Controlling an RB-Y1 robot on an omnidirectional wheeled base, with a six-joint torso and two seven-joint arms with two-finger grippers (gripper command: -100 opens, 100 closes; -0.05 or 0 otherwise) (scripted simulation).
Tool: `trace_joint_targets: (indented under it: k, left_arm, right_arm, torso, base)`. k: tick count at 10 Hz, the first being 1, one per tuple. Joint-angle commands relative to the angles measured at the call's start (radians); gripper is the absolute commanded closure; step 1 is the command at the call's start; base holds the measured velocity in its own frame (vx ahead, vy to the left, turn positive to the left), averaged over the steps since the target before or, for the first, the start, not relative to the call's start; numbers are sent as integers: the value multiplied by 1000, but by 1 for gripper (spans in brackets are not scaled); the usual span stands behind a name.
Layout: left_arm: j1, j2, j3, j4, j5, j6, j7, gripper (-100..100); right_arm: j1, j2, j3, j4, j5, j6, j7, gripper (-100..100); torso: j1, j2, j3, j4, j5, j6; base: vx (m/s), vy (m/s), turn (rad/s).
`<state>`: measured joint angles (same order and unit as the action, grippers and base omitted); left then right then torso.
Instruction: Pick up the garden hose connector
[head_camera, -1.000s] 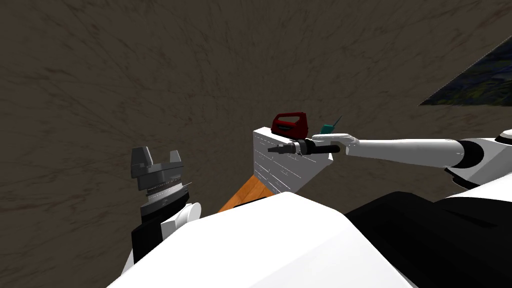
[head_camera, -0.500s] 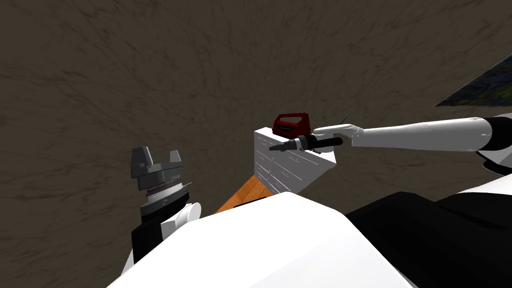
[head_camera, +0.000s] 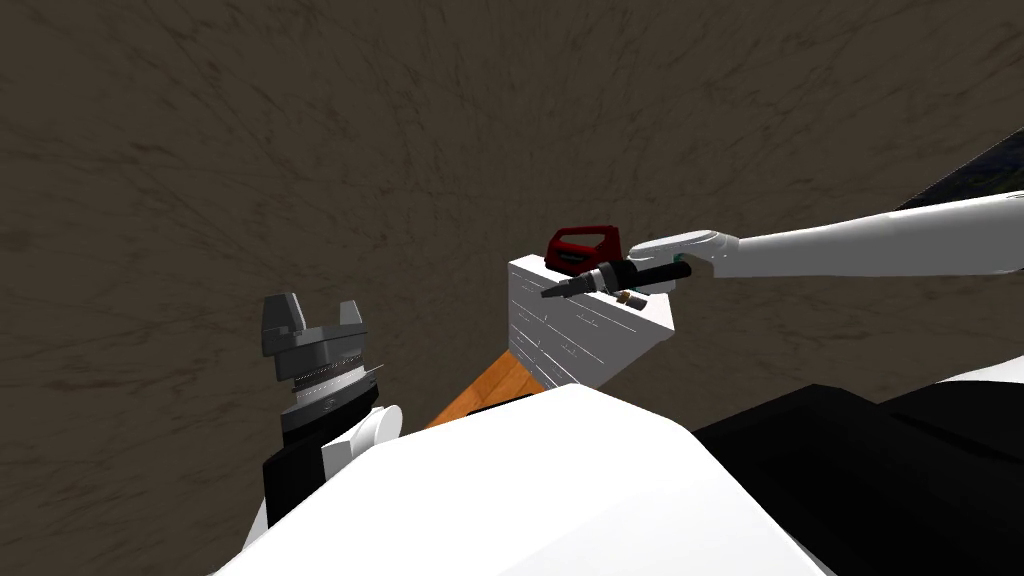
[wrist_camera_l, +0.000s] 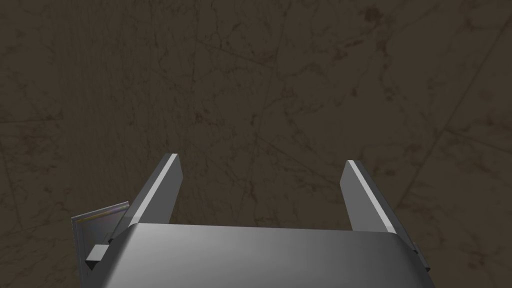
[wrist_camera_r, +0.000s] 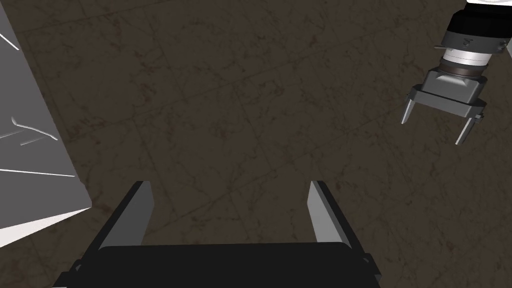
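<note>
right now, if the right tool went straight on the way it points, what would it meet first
Probably the dark floor; the line ahead of the right tool looks free until then. The white block lies off to one side.

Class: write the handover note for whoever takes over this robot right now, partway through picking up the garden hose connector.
Left pincer: open, empty, over the dark floor.
Right pincer: open, empty, stretched out above the white block, facing the floor beyond its edge.
Connector: probably the small dark-and-brass piece on the block's top, under the right wrist, near a red handled item.
Done: the reach. To do: aim at it, lower, grip, lift.
</note>
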<state>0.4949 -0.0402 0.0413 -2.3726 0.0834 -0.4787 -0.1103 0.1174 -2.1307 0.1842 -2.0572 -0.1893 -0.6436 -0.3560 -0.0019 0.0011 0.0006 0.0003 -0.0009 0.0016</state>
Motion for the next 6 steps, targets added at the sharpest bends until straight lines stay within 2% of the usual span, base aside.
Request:
trace_joint_targets:
  k: [1,2,3,5,6]
  left_arm:
    - [0,0,0,0,0,0,0,0]
    - [0,0,0,0,0,0,0,0]
    - [0,0,0,0,0,0,0,0]
    - [0,0,0,0,0,0,0,0]
    - [0,0,0,0,0,0,0,0]
  right_arm:
    - [13,-50,-14,14,0,2,-6,-100]
    - [13,-65,-14,14,0,2,-6,-100]
    - [-2,-103,3,37,-8,5,-10,-100]
    - [-2,-149,3,37,-8,5,-10,-100]
    - [-15,-185,20,57,-16,9,-15,-100]
  torso:
    - [0,0,0,0,0,0]
    - [-1,0,0,0,0,0]
    - [0,-1,0,0,0,0]
    - [-1,-1,0,0,0,0]
    - [1,-1,0,0,0,0]
  base:
    - [-6,-54,52]
    - [2,-33,-5]
    - [0,-55,72]
    - [2,-42,22]
    - [-4,-44,63]
